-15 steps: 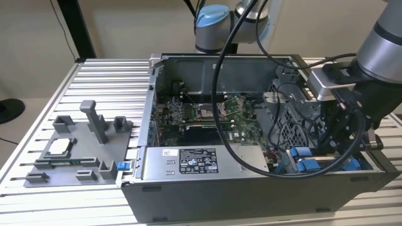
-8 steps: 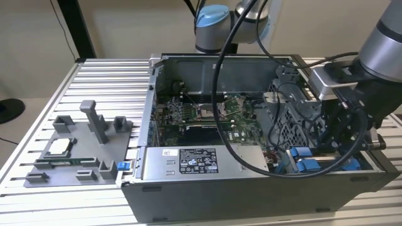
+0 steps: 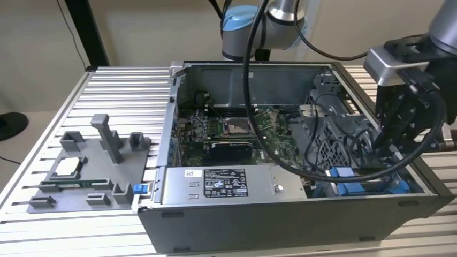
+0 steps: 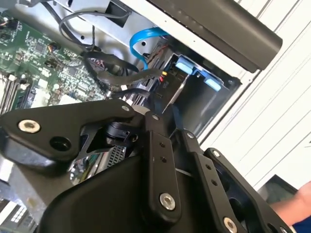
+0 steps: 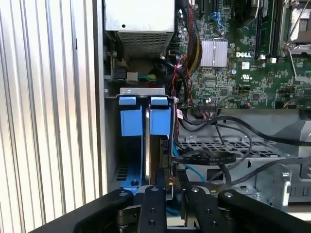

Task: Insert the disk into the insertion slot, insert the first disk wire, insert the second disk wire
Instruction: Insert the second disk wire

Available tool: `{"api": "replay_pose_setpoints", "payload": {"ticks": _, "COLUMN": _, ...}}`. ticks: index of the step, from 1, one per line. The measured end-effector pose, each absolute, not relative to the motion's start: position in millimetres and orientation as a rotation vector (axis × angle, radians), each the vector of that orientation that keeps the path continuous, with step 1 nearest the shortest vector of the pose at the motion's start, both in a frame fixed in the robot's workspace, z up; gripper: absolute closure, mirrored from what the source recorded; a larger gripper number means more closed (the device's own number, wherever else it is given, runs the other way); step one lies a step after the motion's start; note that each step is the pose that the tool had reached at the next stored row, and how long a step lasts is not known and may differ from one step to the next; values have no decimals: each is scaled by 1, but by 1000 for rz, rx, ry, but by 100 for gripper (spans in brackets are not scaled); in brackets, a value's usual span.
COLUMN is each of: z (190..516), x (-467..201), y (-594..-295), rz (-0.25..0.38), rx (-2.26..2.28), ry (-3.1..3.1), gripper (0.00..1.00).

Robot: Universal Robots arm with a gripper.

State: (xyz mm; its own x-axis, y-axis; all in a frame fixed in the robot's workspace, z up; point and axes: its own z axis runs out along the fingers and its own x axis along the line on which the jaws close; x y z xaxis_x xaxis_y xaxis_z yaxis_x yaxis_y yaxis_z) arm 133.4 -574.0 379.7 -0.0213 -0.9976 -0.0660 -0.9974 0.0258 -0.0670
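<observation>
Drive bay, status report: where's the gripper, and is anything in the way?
Gripper low at the insertion slot. Blue carrier tabs in the bay. Black cables and blue cable crowd alongside.

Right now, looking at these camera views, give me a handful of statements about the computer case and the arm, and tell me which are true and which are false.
1. The computer case lies open, with its green motherboard exposed. True.
2. The gripper hangs over the grey fixture tray on the exterior view's left. False: it reaches down into the case at the exterior view's right, by the blue fittings.
3. The power supply box with its label sits along the case's near wall in the exterior view. True.
4. The case stands on a wooden floor. False: it rests on a ribbed metal table.
5. In the first wrist view, two blue tabs sit side by side at the insertion slot. True.
</observation>
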Motion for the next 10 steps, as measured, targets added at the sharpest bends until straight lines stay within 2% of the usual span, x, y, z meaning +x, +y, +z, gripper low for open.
{"api": "replay_pose_setpoints", "payload": {"ticks": 3, "z": 393, "x": 134, "y": -574, "rz": -3, "rx": -2129, "ry": 2180, "gripper": 0}}
{"api": "replay_pose_setpoints", "payload": {"ticks": 10, "z": 395, "x": 133, "y": -574, "rz": -2, "rx": -2129, "ry": 2180, "gripper": 0}}
